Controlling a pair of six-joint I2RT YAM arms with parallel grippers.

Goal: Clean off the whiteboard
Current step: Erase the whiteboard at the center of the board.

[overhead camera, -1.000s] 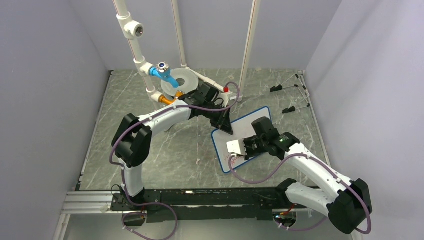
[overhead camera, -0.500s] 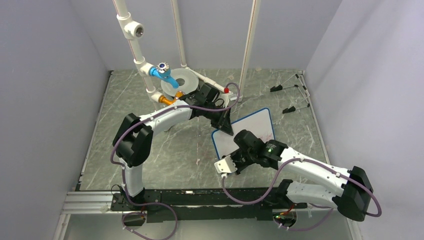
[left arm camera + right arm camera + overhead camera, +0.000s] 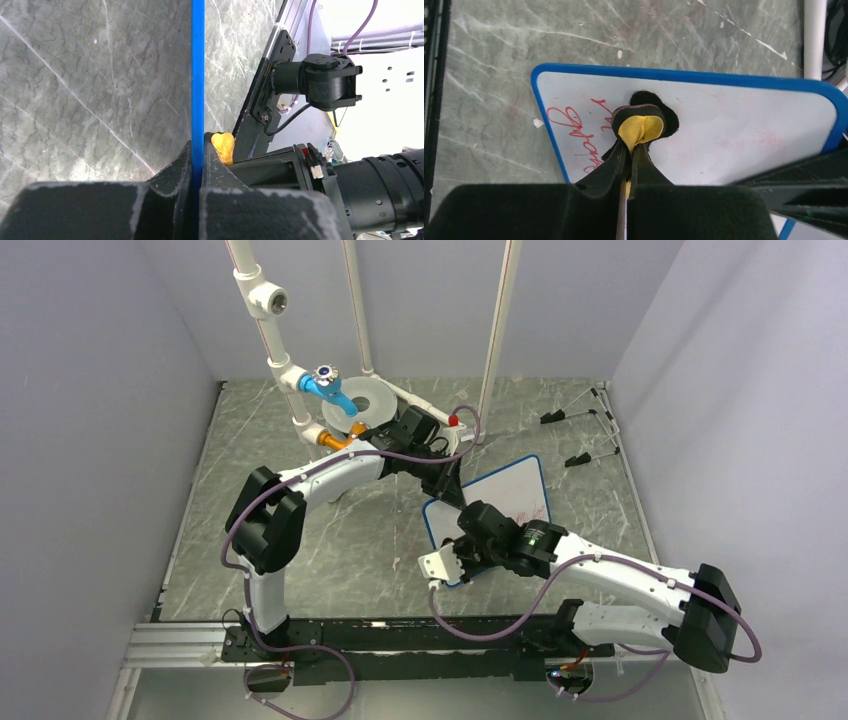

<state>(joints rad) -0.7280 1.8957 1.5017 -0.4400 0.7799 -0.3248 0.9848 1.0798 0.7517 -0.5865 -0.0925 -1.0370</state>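
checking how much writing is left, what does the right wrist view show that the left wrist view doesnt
Only the right wrist view shows the whiteboard face-on. It has red writing near one end and faint smears elsewhere. The right gripper is shut on a yellow pad over that face.

Only the left wrist view shows the board edge-on, with its blue rim clamped in the left gripper. It also shows a black arm joint.

Both views show the blue rim, the yellow pad and the grey marbled table.
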